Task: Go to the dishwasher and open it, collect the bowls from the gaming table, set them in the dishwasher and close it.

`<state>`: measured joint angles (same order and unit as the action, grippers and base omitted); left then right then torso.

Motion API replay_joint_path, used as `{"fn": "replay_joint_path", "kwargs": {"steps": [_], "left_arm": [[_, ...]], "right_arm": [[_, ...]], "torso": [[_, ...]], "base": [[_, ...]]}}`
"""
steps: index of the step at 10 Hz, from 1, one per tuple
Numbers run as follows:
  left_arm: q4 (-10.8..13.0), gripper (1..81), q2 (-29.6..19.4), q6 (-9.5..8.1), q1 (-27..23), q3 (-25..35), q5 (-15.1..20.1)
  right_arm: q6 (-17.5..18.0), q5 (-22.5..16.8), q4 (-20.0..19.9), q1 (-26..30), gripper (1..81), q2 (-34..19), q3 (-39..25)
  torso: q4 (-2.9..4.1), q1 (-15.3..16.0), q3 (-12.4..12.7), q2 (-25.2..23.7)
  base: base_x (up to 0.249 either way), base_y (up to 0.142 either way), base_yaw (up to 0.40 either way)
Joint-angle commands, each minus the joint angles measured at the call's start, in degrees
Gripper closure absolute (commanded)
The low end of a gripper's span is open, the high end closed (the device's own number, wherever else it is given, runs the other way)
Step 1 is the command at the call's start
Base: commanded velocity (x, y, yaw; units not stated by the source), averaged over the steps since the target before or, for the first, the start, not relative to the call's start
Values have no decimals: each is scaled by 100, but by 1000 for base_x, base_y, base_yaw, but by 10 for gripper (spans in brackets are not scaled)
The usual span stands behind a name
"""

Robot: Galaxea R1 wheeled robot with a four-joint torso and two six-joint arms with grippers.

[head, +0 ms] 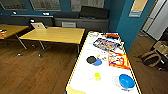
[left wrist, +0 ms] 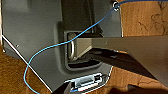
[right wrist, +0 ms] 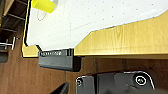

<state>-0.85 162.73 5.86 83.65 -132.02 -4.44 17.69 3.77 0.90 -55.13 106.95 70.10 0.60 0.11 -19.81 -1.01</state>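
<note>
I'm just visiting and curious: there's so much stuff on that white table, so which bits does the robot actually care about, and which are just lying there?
Part of the job:
- the gaming table, white top, yellow sides
- the blue bowl at its near end

Just lying about:
- the small yellow cup
- the black and blue paddles
- the red game box
- the laptop on the plain yellow table
- the backpack on the floor
</note>
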Motion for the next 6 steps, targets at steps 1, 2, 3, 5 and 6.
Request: {"fn": "replay_joint_path", "kwargs": {"steps": [1,2,3,5,6], "left_arm": [[-20,10,-47,-15,-55,63,382],[-20,10,-47,-15,-55,54,382],[-20,10,-39,-15,-55,54,382],[-20,10,-30,-24,-55,54,382],[-20,10,-30,-24,-72,62,391]], "right_arm": [[288,-1554,-600,1700,10,-268,117],[411,-1774,-600,1963,10,-232,240],[578,-2020,-600,2254,10,-206,328],[1421,-2170,-556,2641,10,-206,486],[1770,-2273,-556,2843,10,-146,677]], "torso": [[-2,0,5,0],[-2,2,-24,0],[-2,2,-22,2],[0,2,-26,2],[0,2,-28,2]], "base": [[0,0,0],[0,0,0],[0,0,0],[0,0,0],[0,0,0]]}}
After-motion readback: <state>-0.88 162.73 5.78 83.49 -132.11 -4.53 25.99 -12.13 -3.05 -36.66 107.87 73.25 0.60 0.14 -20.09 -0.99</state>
